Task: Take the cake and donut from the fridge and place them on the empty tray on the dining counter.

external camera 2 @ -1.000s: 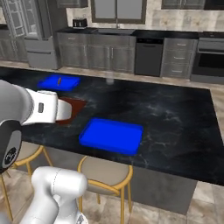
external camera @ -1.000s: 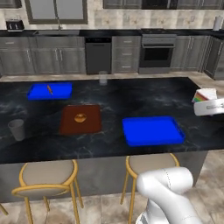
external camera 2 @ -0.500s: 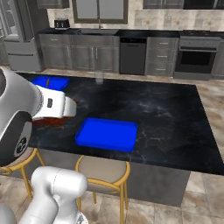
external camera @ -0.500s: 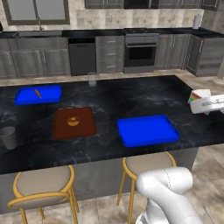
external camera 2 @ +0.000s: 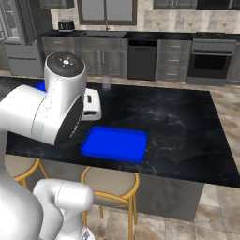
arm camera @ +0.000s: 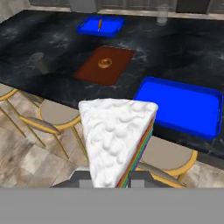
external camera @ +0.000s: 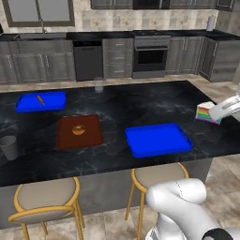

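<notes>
Cake (arm camera: 117, 135) sits clamped between my closed jaws, over the stools; tray (arm camera: 181, 105) lies ahead and right; I'd carry it level, then lower gently before releasing.

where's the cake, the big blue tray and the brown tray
cake (arm camera: 114, 133), hand view, on its white iced top
big blue tray (external camera: 158, 139), left base view, on its bare floor
brown tray (external camera: 89, 135), left base view, on its bare surface beside the round pastry
</notes>
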Robot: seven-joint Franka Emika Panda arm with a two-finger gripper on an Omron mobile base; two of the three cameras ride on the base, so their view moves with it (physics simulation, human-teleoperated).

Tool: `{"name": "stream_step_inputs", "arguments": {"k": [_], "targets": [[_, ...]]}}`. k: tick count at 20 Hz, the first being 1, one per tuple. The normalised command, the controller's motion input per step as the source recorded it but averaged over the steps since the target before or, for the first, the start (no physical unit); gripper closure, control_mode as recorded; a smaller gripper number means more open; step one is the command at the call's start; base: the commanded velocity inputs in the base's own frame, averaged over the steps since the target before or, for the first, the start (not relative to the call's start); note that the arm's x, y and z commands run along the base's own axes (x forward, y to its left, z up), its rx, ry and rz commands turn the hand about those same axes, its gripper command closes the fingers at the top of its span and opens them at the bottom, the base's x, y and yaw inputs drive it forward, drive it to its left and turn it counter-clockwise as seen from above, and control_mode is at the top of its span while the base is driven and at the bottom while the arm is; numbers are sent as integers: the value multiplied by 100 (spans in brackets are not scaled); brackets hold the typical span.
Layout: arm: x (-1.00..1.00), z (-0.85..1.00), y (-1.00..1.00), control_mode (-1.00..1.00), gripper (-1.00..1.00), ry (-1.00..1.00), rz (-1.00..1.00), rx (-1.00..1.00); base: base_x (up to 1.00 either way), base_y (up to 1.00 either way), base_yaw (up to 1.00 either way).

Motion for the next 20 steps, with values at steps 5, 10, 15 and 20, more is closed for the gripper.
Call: {"name": "stream_step_inputs", "arguments": {"k": [5, 10, 15, 20], "targets": [[31, -86, 5, -100, 100, -1, 1, 0, 0, 0, 0], [59, -74, 19, -100, 100, 4, -13, 0, 0, 0, 0], [62, -55, 14, -100, 100, 0, -14, 0, 0, 0, 0], [62, -43, 4, -100, 100, 3, -13, 0, 0, 0, 0]]}}
